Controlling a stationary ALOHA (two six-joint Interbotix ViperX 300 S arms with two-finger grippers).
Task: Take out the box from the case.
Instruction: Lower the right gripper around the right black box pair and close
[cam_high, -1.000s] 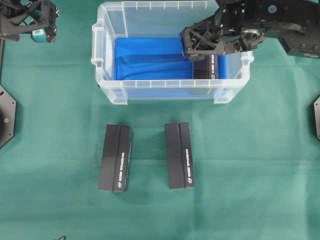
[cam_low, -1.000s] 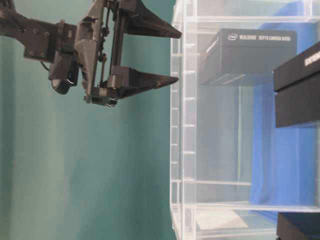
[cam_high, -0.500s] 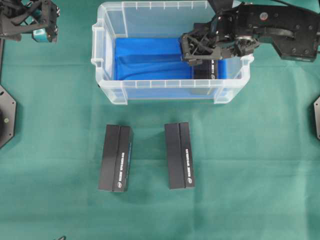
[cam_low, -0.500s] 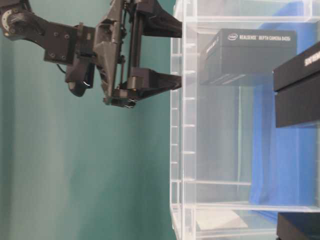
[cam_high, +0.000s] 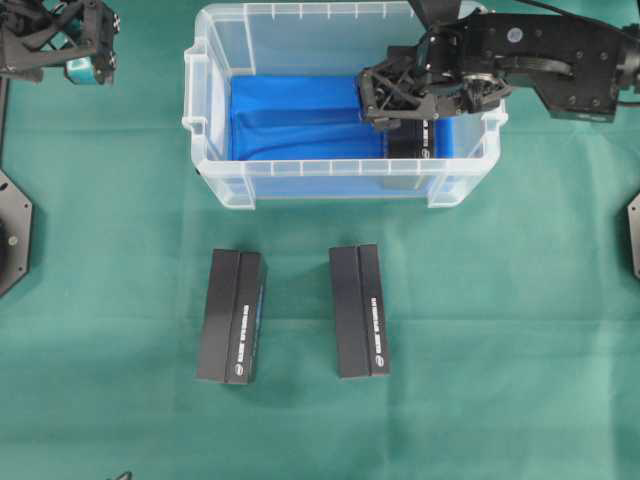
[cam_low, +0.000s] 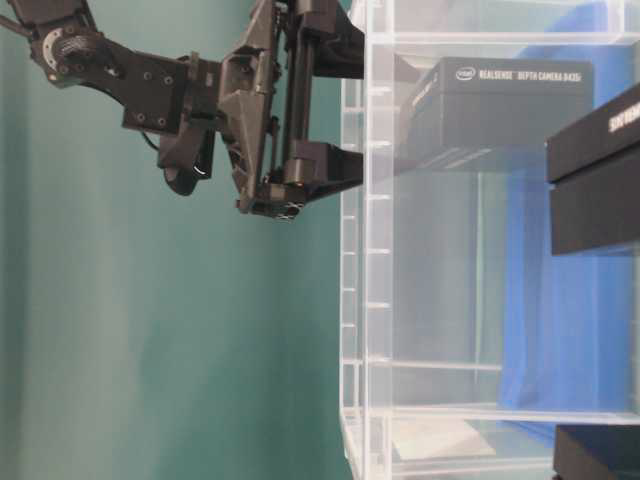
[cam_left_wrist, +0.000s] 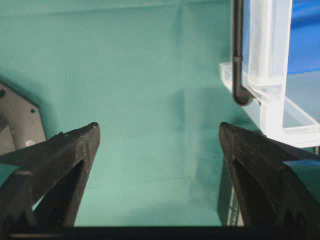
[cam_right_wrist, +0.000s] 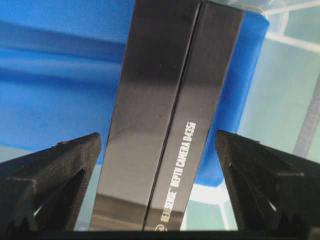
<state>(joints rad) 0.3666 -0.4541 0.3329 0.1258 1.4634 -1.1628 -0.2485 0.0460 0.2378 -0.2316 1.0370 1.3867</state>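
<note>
Glossy black box (cam_right_wrist: 167, 125) (white lettering) in clear case (cam_high: 215, 170)

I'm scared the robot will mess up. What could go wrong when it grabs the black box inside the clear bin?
1. The box lies close to the right wall of the case, so one finger of the open right gripper might bump the wall instead of sliding beside the box.
2. The box rests on a loose blue cloth, which might bunch or come up with it.
3. Its glossy sides could slip in the grip.
</note>
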